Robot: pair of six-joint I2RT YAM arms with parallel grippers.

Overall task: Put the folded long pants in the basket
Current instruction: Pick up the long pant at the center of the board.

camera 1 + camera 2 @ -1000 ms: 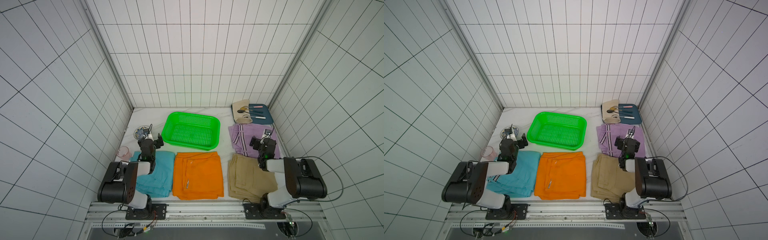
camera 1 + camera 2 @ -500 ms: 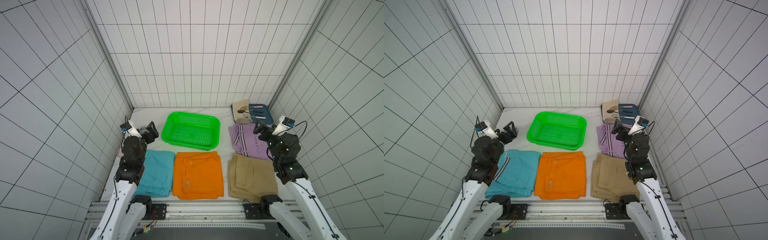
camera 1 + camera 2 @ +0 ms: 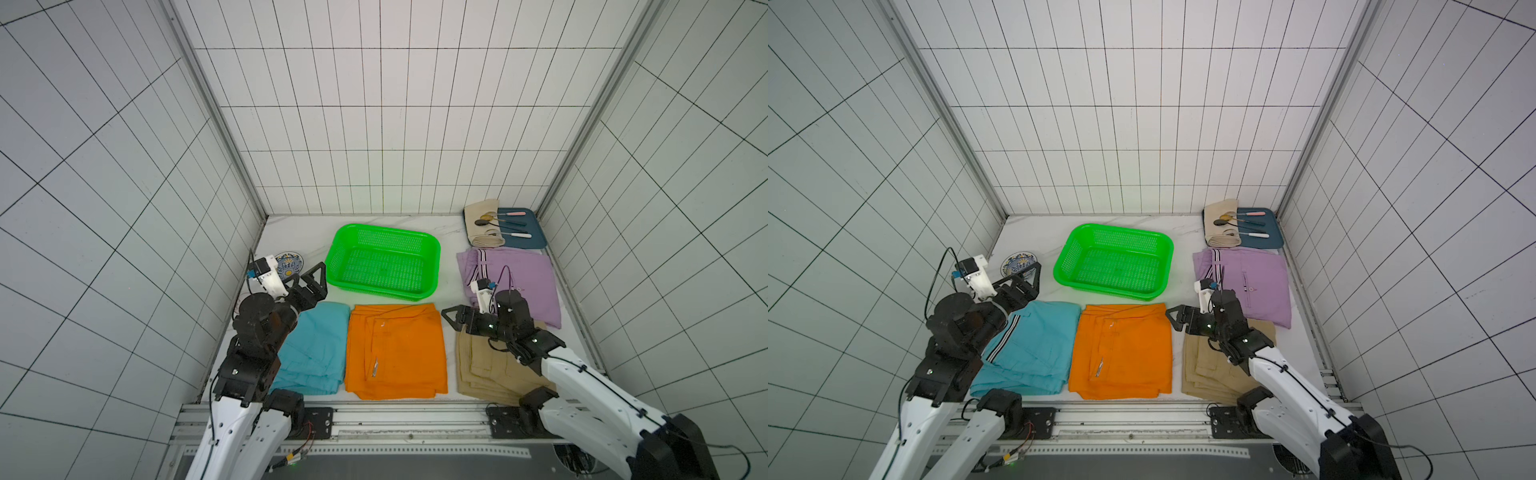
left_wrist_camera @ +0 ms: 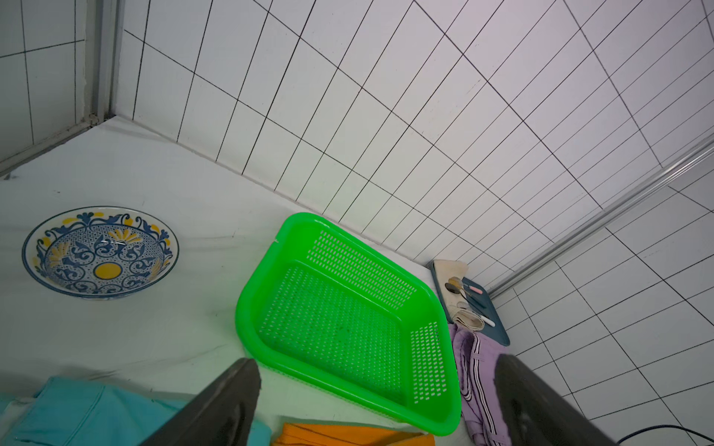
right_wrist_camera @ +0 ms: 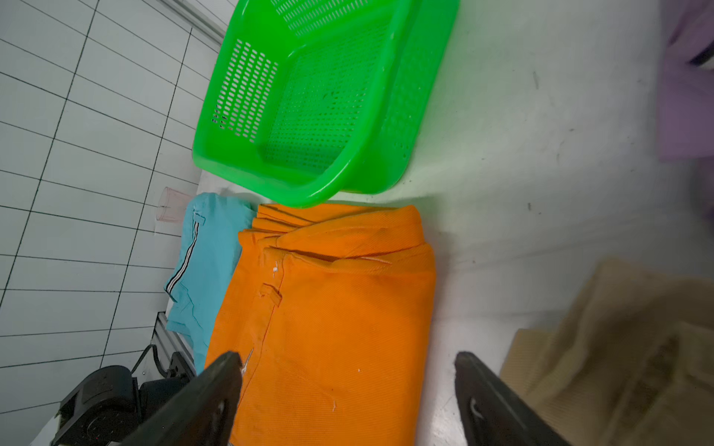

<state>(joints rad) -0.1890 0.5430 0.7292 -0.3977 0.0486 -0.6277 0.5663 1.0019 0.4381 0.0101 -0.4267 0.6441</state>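
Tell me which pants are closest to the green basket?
The orange pants, right in front of the basket. The blue, tan and lilac pants lie farther off to its sides.

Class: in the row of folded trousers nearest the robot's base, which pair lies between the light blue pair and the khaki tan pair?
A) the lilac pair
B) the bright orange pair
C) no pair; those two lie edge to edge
B: the bright orange folded fabric pants lie mid-row, flanked by the light blue folded pants and the khaki tan folded pants.
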